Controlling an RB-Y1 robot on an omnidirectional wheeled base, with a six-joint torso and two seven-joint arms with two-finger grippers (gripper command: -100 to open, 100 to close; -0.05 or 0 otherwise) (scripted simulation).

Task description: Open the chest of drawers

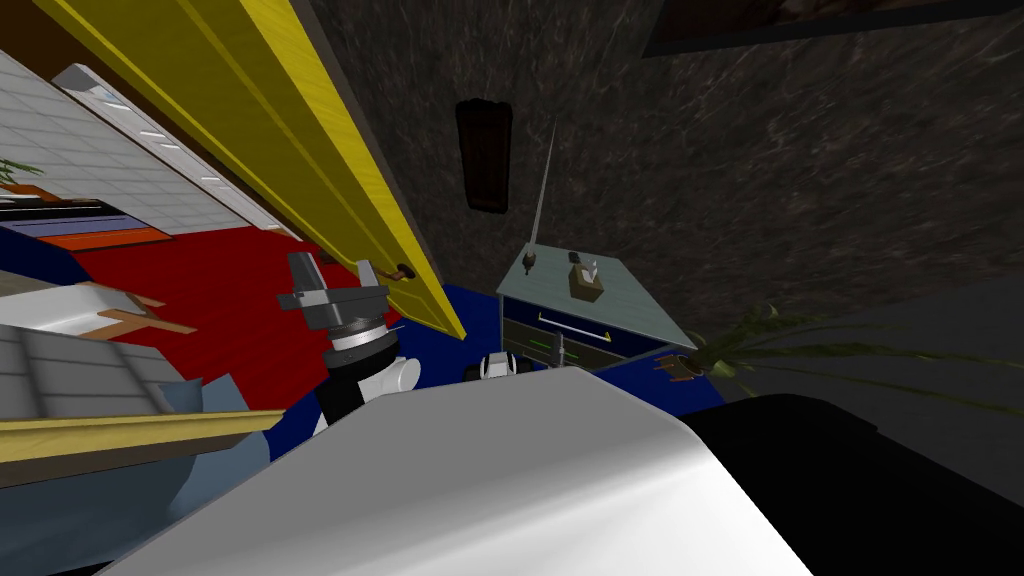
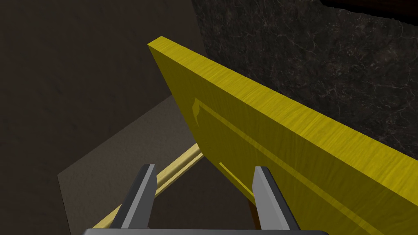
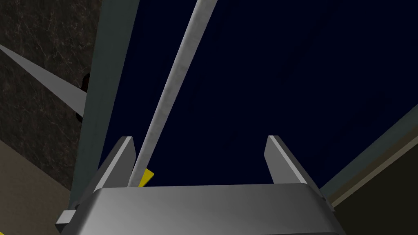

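The chest of drawers [image 1: 640,312] stands just ahead of me, with a pale grey-green top and dark blue drawer fronts [image 3: 265,73] that carry pale bar handles. My right gripper [image 3: 199,140] is open, right up against a drawer front. A grey bar handle [image 3: 171,85] runs between its fingers, close to one fingertip [image 3: 124,151]. In the head view that gripper [image 1: 558,350] sits low at the chest's front. My left gripper [image 2: 204,167] is open and holds nothing, raised beside the yellow door [image 2: 285,138].
A tissue box [image 1: 587,280] and a small dark object with a long thin spike [image 1: 530,262] stand on the chest's top. A potted plant [image 1: 740,350] spreads to the chest's right. The open yellow door [image 1: 300,150] hangs at my left, a dark stone wall behind.
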